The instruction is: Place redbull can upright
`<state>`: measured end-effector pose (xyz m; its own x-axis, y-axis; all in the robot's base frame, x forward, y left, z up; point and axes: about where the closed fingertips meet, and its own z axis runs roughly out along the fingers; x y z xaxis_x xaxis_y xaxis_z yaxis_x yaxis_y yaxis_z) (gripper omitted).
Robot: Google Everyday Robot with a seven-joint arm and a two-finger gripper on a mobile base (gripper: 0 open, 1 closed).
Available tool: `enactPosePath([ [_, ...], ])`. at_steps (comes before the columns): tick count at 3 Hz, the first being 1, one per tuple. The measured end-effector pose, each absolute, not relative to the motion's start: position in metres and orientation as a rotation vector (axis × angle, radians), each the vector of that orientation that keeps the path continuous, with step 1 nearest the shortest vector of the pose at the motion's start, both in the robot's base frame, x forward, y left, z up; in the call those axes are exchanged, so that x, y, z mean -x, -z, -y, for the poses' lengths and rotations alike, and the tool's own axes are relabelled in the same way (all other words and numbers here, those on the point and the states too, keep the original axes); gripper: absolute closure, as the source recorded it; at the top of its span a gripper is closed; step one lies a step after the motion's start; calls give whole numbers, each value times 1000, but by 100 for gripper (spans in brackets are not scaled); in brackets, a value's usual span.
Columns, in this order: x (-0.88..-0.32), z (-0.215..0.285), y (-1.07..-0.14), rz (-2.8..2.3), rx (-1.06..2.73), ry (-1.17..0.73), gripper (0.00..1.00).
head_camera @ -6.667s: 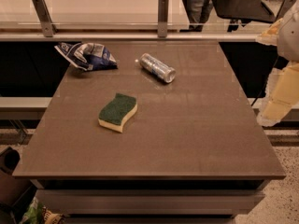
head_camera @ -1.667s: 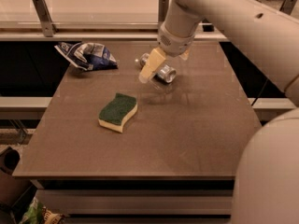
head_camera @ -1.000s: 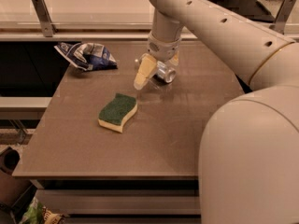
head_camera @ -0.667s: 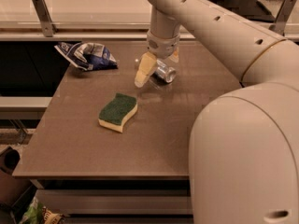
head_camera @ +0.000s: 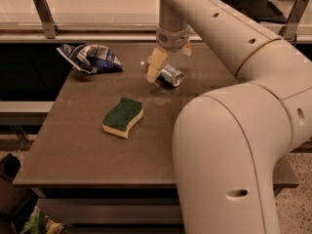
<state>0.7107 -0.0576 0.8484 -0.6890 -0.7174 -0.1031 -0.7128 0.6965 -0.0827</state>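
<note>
The redbull can point(head_camera: 171, 76) lies on its side on the brown table point(head_camera: 87, 155), towards the back middle, with a shiny round end facing front right. My gripper point(head_camera: 170, 56) hangs down right over the can, open. One cream finger point(head_camera: 153, 65) stands at the can's left front side and the other finger point(head_camera: 186, 47) behind it. The can's middle is hidden by the finger. I cannot tell whether the fingers touch the can.
A green and yellow sponge point(head_camera: 123, 116) lies in front of the can. A blue-and-white crumpled snack bag point(head_camera: 90, 57) lies at the back left. My white arm point(head_camera: 234, 130) covers the table's right half. A rail with metal posts point(head_camera: 44, 16) runs behind the table.
The arm came in from the right and set the gripper down over the can. Over the last second it kept moving. The can has stayed lying in the same place.
</note>
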Motion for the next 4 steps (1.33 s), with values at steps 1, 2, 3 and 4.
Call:
enactPosePath([
  [1, -724, 63, -839, -2813, 1101, 48, 0],
  [2, -733, 62, -831, -2849, 1021, 16, 17],
  [3, -740, 58, -828, -2828, 1015, 12, 41],
  [4, -745, 56, -825, -2814, 1011, 9, 64],
])
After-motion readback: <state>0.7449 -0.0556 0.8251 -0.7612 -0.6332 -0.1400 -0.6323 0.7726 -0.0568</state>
